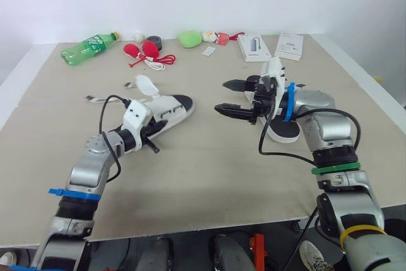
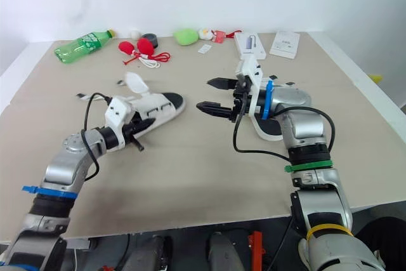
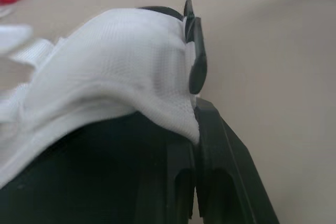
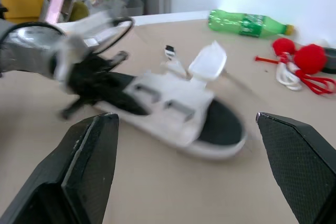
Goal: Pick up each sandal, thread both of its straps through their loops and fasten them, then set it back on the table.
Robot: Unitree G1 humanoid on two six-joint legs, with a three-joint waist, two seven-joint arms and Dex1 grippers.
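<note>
The left claw was closed on the white mesh upper of the first sandal, at the end nearest the robot. That sandal lay on the tabletop, one strap standing up loose. The right claw hung wide open above the tabletop, facing that sandal but apart from it. The second sandal lay just beneath the right wrist.

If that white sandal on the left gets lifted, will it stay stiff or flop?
The sandal has a thick-looking sole, so it probably holds its shape. Its unfastened strap sticks up loosely and will likely flop. The mesh upper looks soft, probably squashy.
</note>
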